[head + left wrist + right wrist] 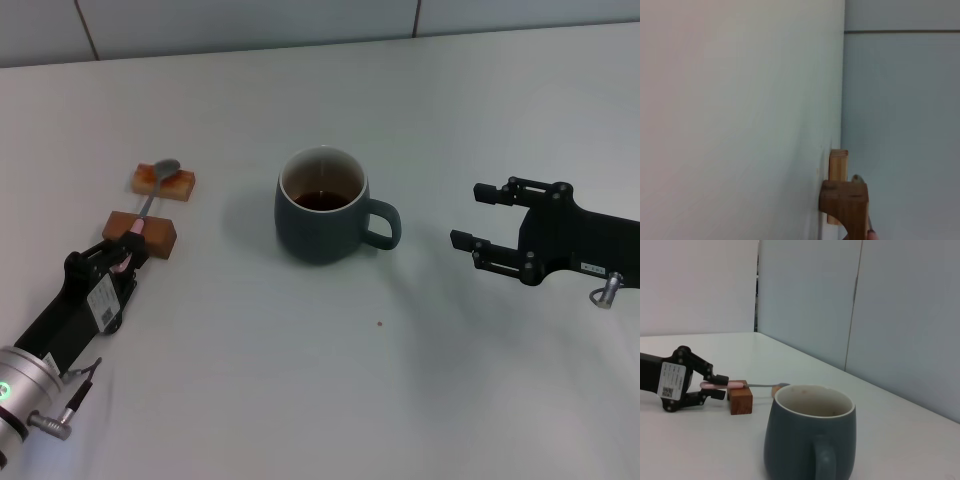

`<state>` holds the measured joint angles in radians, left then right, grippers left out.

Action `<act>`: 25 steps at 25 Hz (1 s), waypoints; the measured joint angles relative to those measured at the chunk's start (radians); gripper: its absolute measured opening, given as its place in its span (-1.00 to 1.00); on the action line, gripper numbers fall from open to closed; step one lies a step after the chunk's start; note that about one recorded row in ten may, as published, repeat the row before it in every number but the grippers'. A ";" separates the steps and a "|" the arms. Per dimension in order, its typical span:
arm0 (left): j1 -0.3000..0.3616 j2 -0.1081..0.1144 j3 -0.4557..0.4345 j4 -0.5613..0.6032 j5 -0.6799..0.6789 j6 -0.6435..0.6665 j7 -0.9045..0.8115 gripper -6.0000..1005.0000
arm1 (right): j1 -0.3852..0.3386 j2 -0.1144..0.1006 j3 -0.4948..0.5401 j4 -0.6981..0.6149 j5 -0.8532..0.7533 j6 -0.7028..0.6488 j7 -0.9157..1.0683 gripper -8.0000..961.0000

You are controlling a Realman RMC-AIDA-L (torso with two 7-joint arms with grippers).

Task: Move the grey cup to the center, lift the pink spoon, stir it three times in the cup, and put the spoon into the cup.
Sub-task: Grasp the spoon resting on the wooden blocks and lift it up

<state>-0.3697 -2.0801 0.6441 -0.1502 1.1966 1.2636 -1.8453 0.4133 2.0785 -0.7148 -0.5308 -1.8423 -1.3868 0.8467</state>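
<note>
The grey cup point(322, 205) stands upright at the middle of the table with dark liquid inside and its handle toward my right gripper; it also fills the near part of the right wrist view point(810, 435). The pink spoon point(148, 205) lies across two brown blocks, bowl on the far one. My left gripper point(125, 255) is at the near end of the pink handle, closed on it from both sides, as the right wrist view point(715, 386) shows. My right gripper point(482, 215) is open and empty, a short way right of the cup's handle.
The two brown blocks point(163, 181) point(140, 233) sit on the white table at the left; they show close up in the left wrist view point(845, 202). A tiled wall runs along the table's far edge. A tiny dark speck point(379, 323) lies in front of the cup.
</note>
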 joint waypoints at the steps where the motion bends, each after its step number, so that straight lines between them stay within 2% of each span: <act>1: -0.001 0.000 0.000 -0.001 0.000 0.000 0.000 -0.52 | 0.000 0.000 0.000 0.000 0.000 0.000 0.000 0.35; 4: -0.003 0.000 0.000 -0.003 0.000 0.002 0.000 -0.52 | 0.000 0.000 0.000 0.000 0.000 0.000 0.000 0.35; 9: -0.005 0.001 0.000 -0.003 0.000 0.000 -0.001 -0.68 | -0.001 0.000 0.000 0.000 0.000 0.000 0.000 0.35; 25: 0.000 0.003 0.005 0.010 0.005 0.024 0.000 -0.70 | -0.001 0.000 0.000 0.000 0.000 0.006 0.002 0.34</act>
<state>-0.3699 -2.0769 0.6496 -0.1403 1.2012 1.2874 -1.8454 0.4126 2.0786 -0.7148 -0.5303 -1.8423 -1.3811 0.8483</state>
